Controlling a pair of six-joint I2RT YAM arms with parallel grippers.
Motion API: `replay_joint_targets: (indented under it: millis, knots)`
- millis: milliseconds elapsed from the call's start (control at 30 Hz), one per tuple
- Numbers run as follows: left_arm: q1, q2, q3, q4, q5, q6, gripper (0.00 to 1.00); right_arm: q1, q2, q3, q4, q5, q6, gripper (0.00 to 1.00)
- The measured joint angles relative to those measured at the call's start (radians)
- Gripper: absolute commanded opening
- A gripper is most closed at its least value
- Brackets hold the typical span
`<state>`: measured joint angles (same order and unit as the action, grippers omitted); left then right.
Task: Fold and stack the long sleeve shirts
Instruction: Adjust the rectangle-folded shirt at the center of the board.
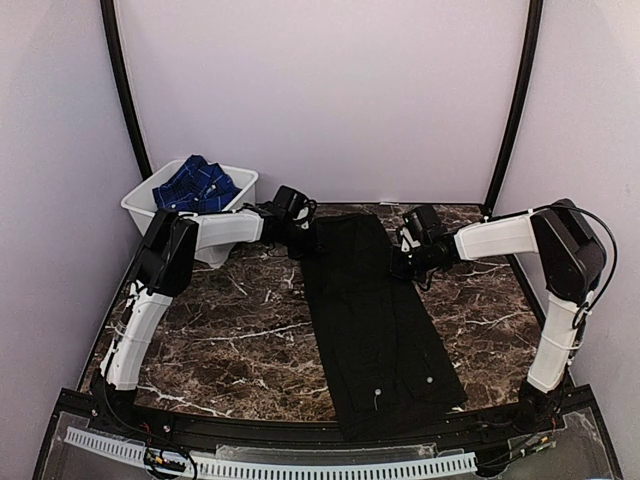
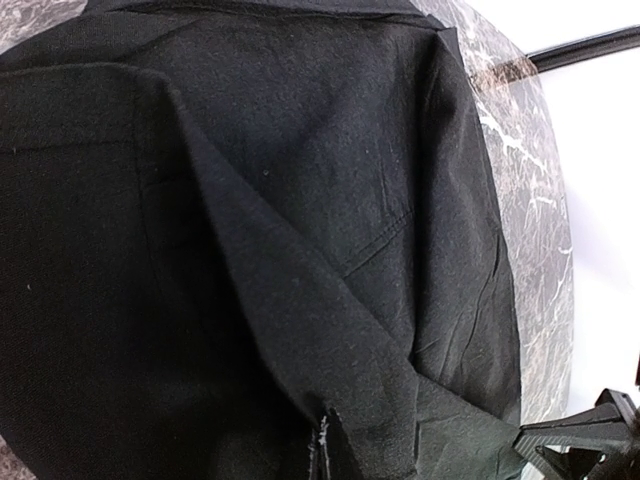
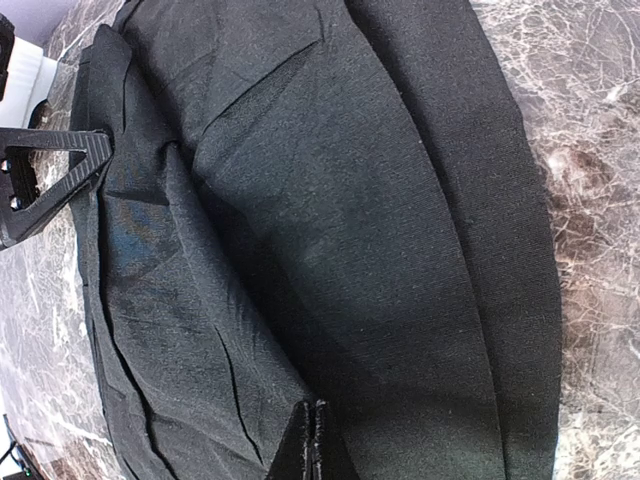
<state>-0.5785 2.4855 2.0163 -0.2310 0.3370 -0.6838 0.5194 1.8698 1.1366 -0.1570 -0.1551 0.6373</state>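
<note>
Black cloth made up the main thing on the table: the black shirt (image 1: pixel 375 320) lay as a long narrow strip, running from the far middle of the table toward the near edge and slanting a little to the right as it came nearer. Two small white buttons (image 1: pixel 378 392) showed close to its near end. Its near hem reached the dark rail at the table's near edge.

At the far left corner of the strip the left gripper (image 1: pixel 301 243) was down on the cloth. In the left wrist view its jaws were pressed together at (image 2: pixel 322 445), and a raised ridge of the black shirt (image 2: pixel 250 250) ran straight up into them, so it was pinching the cloth. At the far right edge the right gripper (image 1: pixel 402 266) was down likewise. In the right wrist view its jaws met at (image 3: pixel 310 440) with a fold of the black shirt (image 3: pixel 350 250) caught between them. Each wrist view also caught the dark tip of the other gripper at the cloth's edge.

The blue checked shirt (image 1: pixel 195 185) lay bunched inside the white tub (image 1: pixel 140 205), which stood at the far left corner, well apart from the black one. Under everything was the dark brown marble table (image 1: pixel 230 320) with white veins, and pale lilac walls (image 1: pixel 330 90) closed it in on three sides.
</note>
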Motion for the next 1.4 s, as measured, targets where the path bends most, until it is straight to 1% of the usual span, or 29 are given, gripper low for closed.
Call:
replay_joint_targets:
  millis: [200, 400, 600, 667, 700, 733, 767, 800, 833, 867, 933, 1000, 1100, 1200, 1233, 1300, 1400]
  knots:
    - [0.004, -0.014, -0.018, 0.018, -0.015, 0.000, 0.00, 0.000, 0.000, -0.013, 0.000, 0.021, 0.000, 0.00]
    - [0.009, -0.067, -0.059, 0.031, -0.050, 0.004, 0.00, 0.000, 0.000, -0.027, 0.000, 0.039, 0.000, 0.00]
    - [0.016, -0.081, -0.066, 0.050, -0.055, 0.010, 0.00, 0.000, 0.000, -0.029, 0.002, 0.049, 0.000, 0.00]
    - [0.018, -0.081, -0.065, 0.051, -0.050, 0.010, 0.02, 0.000, 0.000, -0.029, 0.002, 0.052, 0.000, 0.01]
    - [0.018, -0.081, -0.064, 0.050, -0.047, 0.011, 0.08, 0.000, 0.000, -0.028, 0.001, 0.054, 0.000, 0.07]
    - [0.018, -0.079, -0.060, 0.050, -0.043, 0.014, 0.14, 0.000, 0.000, -0.027, -0.001, 0.060, -0.001, 0.16]
    - [0.019, -0.076, -0.053, 0.048, -0.042, 0.021, 0.29, 0.000, 0.000, -0.025, -0.004, 0.066, -0.001, 0.26]
    - [0.019, -0.070, -0.043, 0.046, -0.045, 0.024, 0.42, 0.000, 0.000, -0.018, -0.017, 0.080, -0.017, 0.32]
    - [0.020, -0.065, -0.033, 0.041, -0.050, 0.038, 0.46, 0.000, 0.000, -0.012, -0.028, 0.092, -0.014, 0.36]
    - [0.020, -0.060, -0.021, 0.030, -0.058, 0.046, 0.53, 0.000, 0.000, -0.002, -0.041, 0.108, -0.021, 0.39]
    - [0.022, -0.052, 0.008, -0.006, -0.084, 0.064, 0.56, 0.000, -0.004, 0.019, -0.069, 0.141, -0.043, 0.42]
    - [0.023, -0.048, 0.040, -0.042, -0.117, 0.083, 0.54, 0.001, -0.021, 0.036, -0.097, 0.175, -0.058, 0.40]
    - [0.023, -0.051, 0.066, -0.079, -0.158, 0.110, 0.49, 0.010, -0.059, 0.055, -0.128, 0.205, -0.077, 0.28]
    - [0.013, -0.063, 0.056, -0.118, -0.185, 0.127, 0.39, 0.036, -0.079, 0.074, -0.138, 0.208, -0.097, 0.21]
    - [0.007, -0.073, 0.042, -0.129, -0.193, 0.128, 0.36, 0.050, -0.079, 0.079, -0.136, 0.204, -0.100, 0.19]
    - [-0.014, -0.107, -0.017, -0.137, -0.196, 0.126, 0.34, 0.081, -0.078, 0.081, -0.136, 0.191, -0.109, 0.15]
    - [-0.065, -0.176, -0.138, -0.129, -0.174, 0.113, 0.32, 0.117, -0.060, 0.081, -0.129, 0.165, -0.117, 0.12]
